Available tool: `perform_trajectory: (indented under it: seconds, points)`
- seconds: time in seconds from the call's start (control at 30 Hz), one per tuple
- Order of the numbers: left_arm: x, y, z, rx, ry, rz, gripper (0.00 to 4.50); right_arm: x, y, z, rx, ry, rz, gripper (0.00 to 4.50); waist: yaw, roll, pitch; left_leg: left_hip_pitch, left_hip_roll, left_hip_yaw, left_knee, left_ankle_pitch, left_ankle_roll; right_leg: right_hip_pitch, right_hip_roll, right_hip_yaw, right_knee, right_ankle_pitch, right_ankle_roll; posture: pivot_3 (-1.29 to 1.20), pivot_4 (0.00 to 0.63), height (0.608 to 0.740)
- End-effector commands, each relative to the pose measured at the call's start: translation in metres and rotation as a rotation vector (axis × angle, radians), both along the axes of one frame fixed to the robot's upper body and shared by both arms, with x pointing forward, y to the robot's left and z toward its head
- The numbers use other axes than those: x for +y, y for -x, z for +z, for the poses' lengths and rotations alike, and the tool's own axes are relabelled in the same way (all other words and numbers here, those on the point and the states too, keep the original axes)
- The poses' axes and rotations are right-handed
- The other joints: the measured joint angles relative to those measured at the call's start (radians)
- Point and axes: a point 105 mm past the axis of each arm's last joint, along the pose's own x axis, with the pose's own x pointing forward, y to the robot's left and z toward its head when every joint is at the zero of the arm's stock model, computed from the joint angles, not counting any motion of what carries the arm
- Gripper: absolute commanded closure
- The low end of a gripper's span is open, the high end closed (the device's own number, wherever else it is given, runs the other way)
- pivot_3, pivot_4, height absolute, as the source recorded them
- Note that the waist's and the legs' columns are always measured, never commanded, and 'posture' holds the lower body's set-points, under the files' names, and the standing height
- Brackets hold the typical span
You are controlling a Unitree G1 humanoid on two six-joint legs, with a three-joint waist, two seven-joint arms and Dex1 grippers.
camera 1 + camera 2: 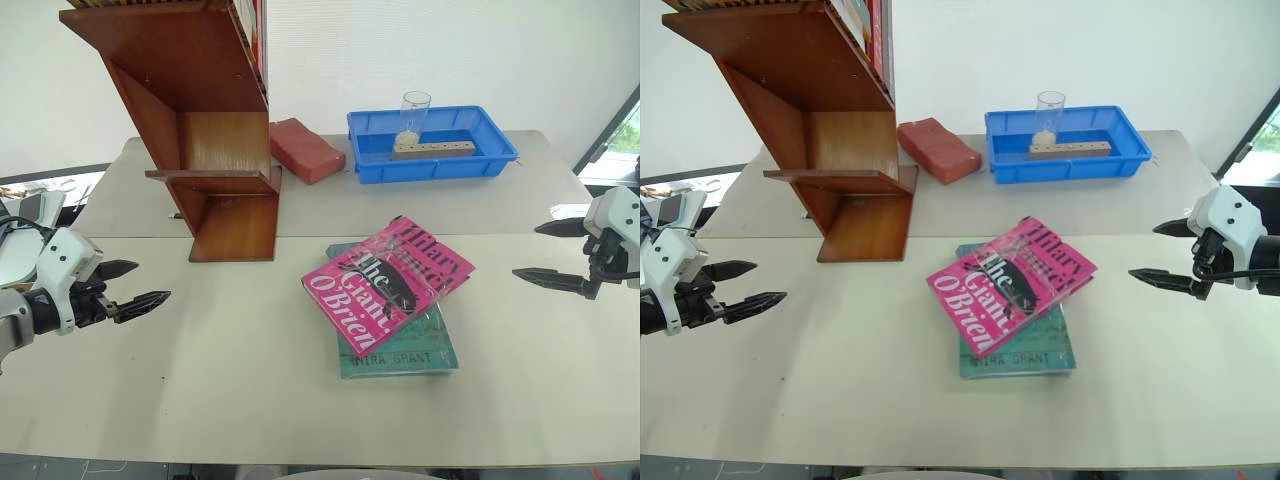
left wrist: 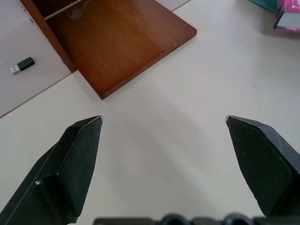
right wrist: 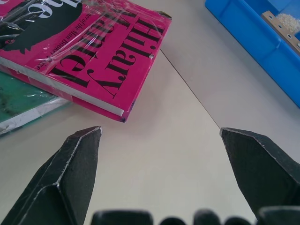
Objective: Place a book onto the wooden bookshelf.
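The bright pink book (image 1: 387,283) in glossy wrap lies askew on top of a teal-green book (image 1: 400,350) in the middle of the table. The tall reddish-brown wooden bookshelf (image 1: 205,130) stands at the back left, with books on its upper shelf. My left gripper (image 1: 135,285) hovers open over the table's left side, well short of the books; its wrist view shows the shelf's foot (image 2: 122,42). My right gripper (image 1: 532,252) is open at the right, apart from the pink book (image 3: 93,51), with nothing between its fingers.
A red-brown brick-like block (image 1: 306,150) lies beside the bookshelf. A blue plastic tray (image 1: 432,147) at the back holds a clear glass and a wooden strip. A small USB stick (image 2: 22,65) lies on the table near the shelf's foot.
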Motion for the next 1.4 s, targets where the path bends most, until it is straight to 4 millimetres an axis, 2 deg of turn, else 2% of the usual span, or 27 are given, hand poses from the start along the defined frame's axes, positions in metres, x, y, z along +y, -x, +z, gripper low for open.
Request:
perform_trajectory:
  seconds: [0.03,0.43,0.67,0.77,0.87,0.97,1.1,1.13,1.23,1.27,1.4]
  points:
    - [-0.002,0.001,0.011,-0.028,-0.012,-0.021,0.0,0.004,-0.002,0.012,-0.057,0.004,0.017,0.03,0.0,0.0,0.0,0.0,0.0,0.0,0.0,0.0,0.0,0.0,0.0,0.0,0.0,0.0,0.0,0.0,0.15,0.649]
    - [-0.006,0.002,0.011,0.01,0.032,-0.067,0.0,0.0,-0.003,0.004,-0.062,0.014,-0.009,0.03,0.001,0.0,0.0,0.0,0.0,0.0,0.0,0.0,0.0,0.0,0.0,0.0,0.0,0.0,0.0,0.0,0.15,0.649]
    - [-0.026,-0.011,0.005,0.016,0.077,-0.115,0.0,0.007,-0.001,0.003,-0.075,-0.017,0.001,0.03,0.004,0.0,0.0,0.0,0.0,0.0,0.0,0.0,0.0,0.001,0.0,0.0,0.0,0.0,0.0,0.0,0.15,0.649]
    - [-0.046,-0.023,-0.002,0.02,0.128,-0.147,0.0,0.015,0.004,0.0,-0.061,-0.033,0.022,0.84,0.01,0.0,0.0,0.0,0.0,0.0,0.001,0.0,0.0,0.001,0.0,0.0,0.0,0.0,0.0,0.0,0.15,0.649]
    - [-0.065,-0.034,-0.008,0.021,0.17,-0.185,0.0,0.024,0.012,-0.005,-0.047,-0.02,0.041,1.89,0.013,-0.001,0.0,-0.001,-0.001,0.0,0.002,0.0,0.0,0.003,0.0,0.0,0.0,0.001,0.0,0.0,0.15,0.649]
    - [-0.091,-0.052,-0.013,0.027,0.241,-0.221,0.0,0.027,0.02,-0.02,-0.021,0.054,0.045,2.93,0.015,-0.001,0.0,-0.002,-0.001,-0.001,0.002,0.0,0.0,0.005,0.0,0.0,0.0,0.001,0.001,0.0,0.15,0.649]
    - [-0.125,-0.08,-0.018,0.059,0.366,-0.237,0.0,0.027,0.02,-0.043,-0.006,0.143,0.036,4.33,0.017,-0.002,-0.001,-0.001,-0.002,-0.002,0.003,0.0,0.0,0.005,0.0,0.0,-0.001,0.002,0.003,0.0,0.15,0.649]
    - [-0.129,-0.084,-0.019,0.065,0.376,-0.238,0.0,0.027,0.02,-0.045,-0.005,0.152,0.036,4.46,0.014,-0.001,-0.001,-0.001,-0.002,-0.002,0.004,0.0,0.0,0.005,0.0,0.0,-0.001,0.002,0.004,0.0,0.15,0.649]
    - [-0.151,-0.101,-0.023,0.126,0.481,-0.241,0.0,0.033,0.014,-0.055,-0.018,0.183,0.045,4.46,0.006,-0.001,-0.001,-0.003,-0.002,-0.002,0.003,0.0,0.001,0.006,0.001,0.001,-0.002,0.004,0.002,0.0,0.15,0.649]
    - [-0.162,-0.107,-0.026,0.16,0.52,-0.248,0.0,0.035,0.01,-0.058,-0.027,0.193,0.043,4.46,0.006,-0.001,-0.001,-0.004,-0.002,-0.002,0.003,0.0,0.001,0.006,0.001,0.001,-0.002,0.004,0.002,0.0,0.15,0.649]
    - [-0.183,-0.124,-0.04,0.239,0.574,-0.239,0.0,0.036,-0.002,-0.065,-0.05,0.224,0.028,4.46,0.007,-0.001,-0.001,-0.003,-0.003,-0.004,0.003,0.0,0.001,0.006,0.002,0.001,-0.002,0.004,0.003,0.0,0.15,0.649]
